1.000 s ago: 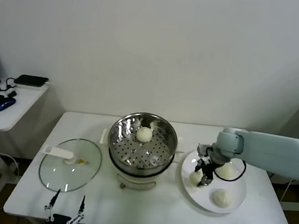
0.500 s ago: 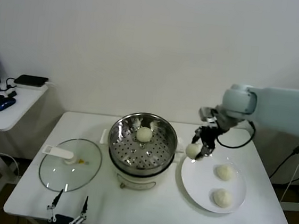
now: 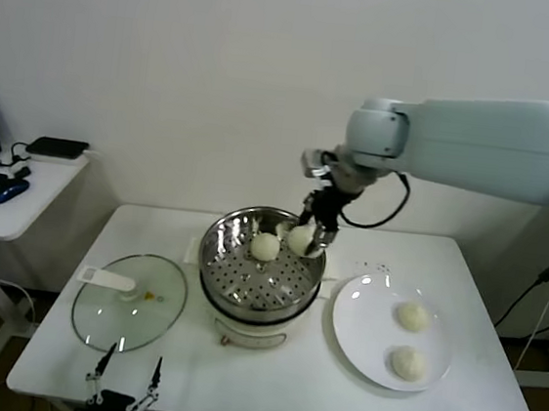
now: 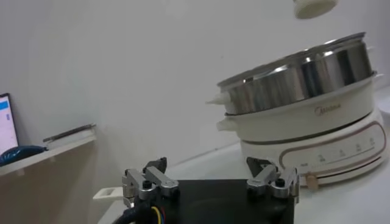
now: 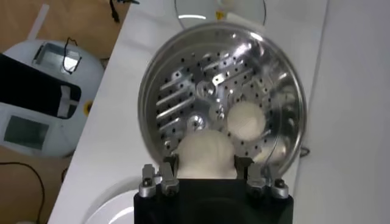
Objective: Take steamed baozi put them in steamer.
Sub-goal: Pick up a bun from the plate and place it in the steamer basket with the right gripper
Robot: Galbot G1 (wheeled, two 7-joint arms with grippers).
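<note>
A bun point(image 3: 300, 239) is held clamped in the jaws of the right gripper point(image 3: 312, 237) at frame centre, over the steamer's point(image 3: 218, 258) right rim, having been carried there from the plate point(image 3: 365, 328). One bun point(image 3: 265, 247) lies inside; two point(image 3: 412, 315) stay plated at lower right. Open counter point(image 3: 470, 403) surrounds them. The lid point(image 3: 160, 311) lies lower left, beside the parked left gripper point(image 3: 121, 386), its jaws spread.
</note>
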